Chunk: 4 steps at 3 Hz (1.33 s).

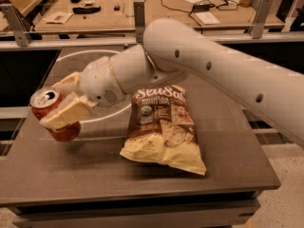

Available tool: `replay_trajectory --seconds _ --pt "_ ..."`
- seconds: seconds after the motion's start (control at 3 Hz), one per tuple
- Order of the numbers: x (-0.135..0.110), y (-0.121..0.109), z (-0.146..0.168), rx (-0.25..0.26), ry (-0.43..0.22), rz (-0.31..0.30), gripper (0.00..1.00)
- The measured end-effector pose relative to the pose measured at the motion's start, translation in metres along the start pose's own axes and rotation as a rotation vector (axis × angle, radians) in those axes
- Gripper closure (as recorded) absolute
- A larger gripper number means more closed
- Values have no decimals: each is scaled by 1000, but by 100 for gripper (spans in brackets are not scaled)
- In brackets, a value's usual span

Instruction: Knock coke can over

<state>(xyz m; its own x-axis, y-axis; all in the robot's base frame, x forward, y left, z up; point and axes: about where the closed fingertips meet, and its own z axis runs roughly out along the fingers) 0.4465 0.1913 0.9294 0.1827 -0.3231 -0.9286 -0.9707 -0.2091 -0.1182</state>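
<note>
Gripper [52, 106], at the left side, clasps the tilted coke can [63, 132] by its middle. I judge the can light, smooth and easily dented, so a gentle mid-body hold suits.

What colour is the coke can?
The coke can is red, silver-topped, in the camera view; the gripper grips it at the table's left.

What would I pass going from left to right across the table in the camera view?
The coke can, tilted, held in the gripper at the left of the table → round white wrist → chip bag.
</note>
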Motion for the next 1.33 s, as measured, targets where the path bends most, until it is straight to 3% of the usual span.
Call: replay_trajectory --seconds 0.33,0.67,1.0,1.33 --pt "-17 -18 -22 -77 30 88 100" --pt "-25 -17 -37 -203 79 193 100" --pt "-25 -17 -36 -199 77 190 100" --pt "-18 -17 -35 -226 73 309 100"
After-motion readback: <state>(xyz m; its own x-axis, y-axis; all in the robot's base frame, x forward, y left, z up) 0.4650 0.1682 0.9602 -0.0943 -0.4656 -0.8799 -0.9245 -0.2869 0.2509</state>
